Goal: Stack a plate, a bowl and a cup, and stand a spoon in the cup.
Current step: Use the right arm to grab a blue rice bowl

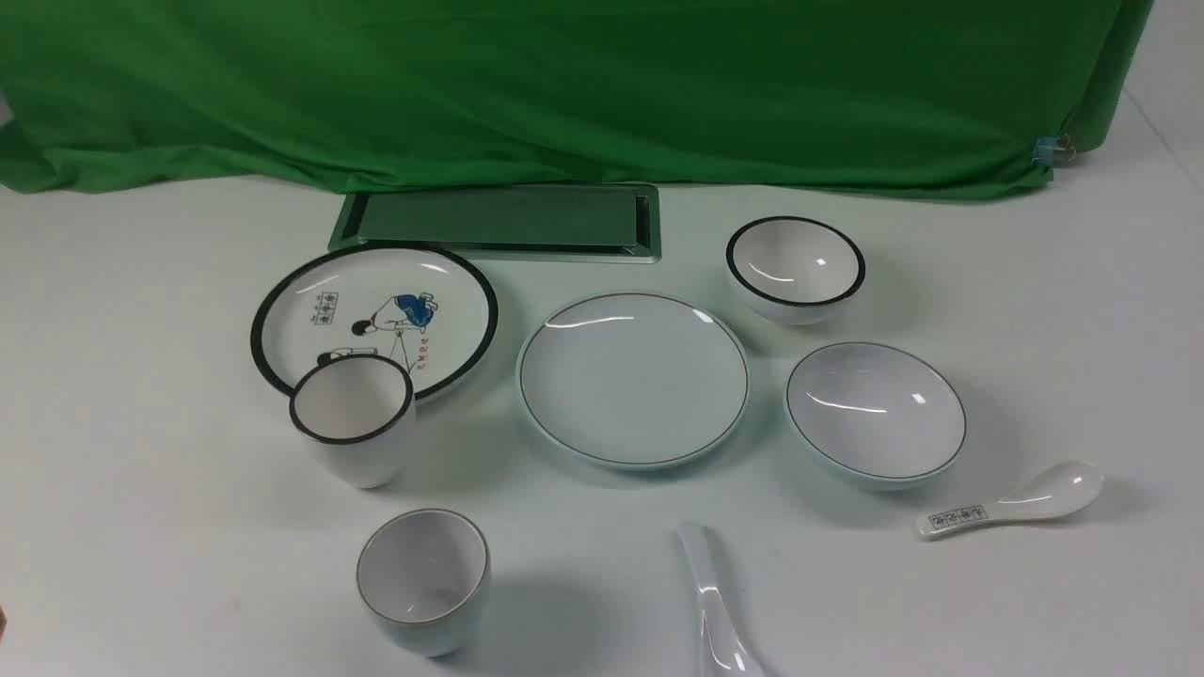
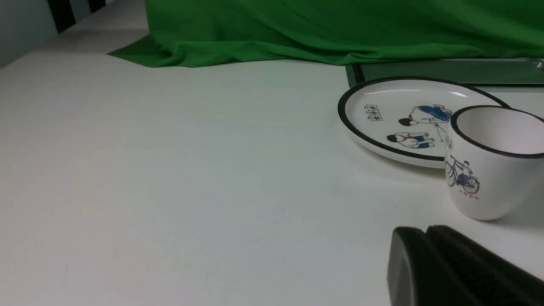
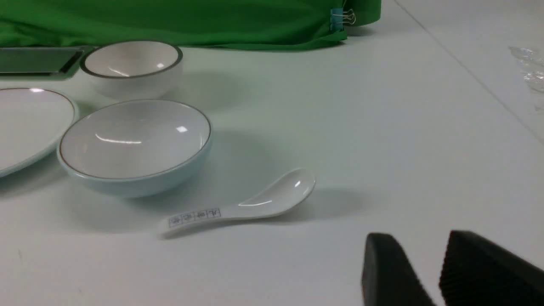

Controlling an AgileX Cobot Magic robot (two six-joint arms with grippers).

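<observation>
The plain plate (image 1: 633, 378) lies mid-table, its edge also showing in the right wrist view (image 3: 25, 123). To its right sits the wide shallow bowl (image 1: 876, 411) (image 3: 135, 145). The thin-rimmed cup (image 1: 423, 578) stands near the front left. The plain white spoon (image 1: 712, 611) lies at the front edge, partly cut off. Neither gripper shows in the front view. My left gripper (image 2: 425, 231) is shut with nothing in it, well short of the black-rimmed cup. My right gripper (image 3: 418, 240) stands open and empty above bare table, short of the printed spoon.
A black-rimmed cartoon plate (image 1: 374, 320) (image 2: 418, 119) and black-rimmed cup (image 1: 353, 418) (image 2: 495, 161) sit at the left. A black-rimmed bowl (image 1: 796, 268) (image 3: 132, 68) sits back right. A printed spoon (image 1: 1016, 503) (image 3: 242, 206) lies right. A metal tray (image 1: 503, 224) and green cloth (image 1: 564, 85) stand behind.
</observation>
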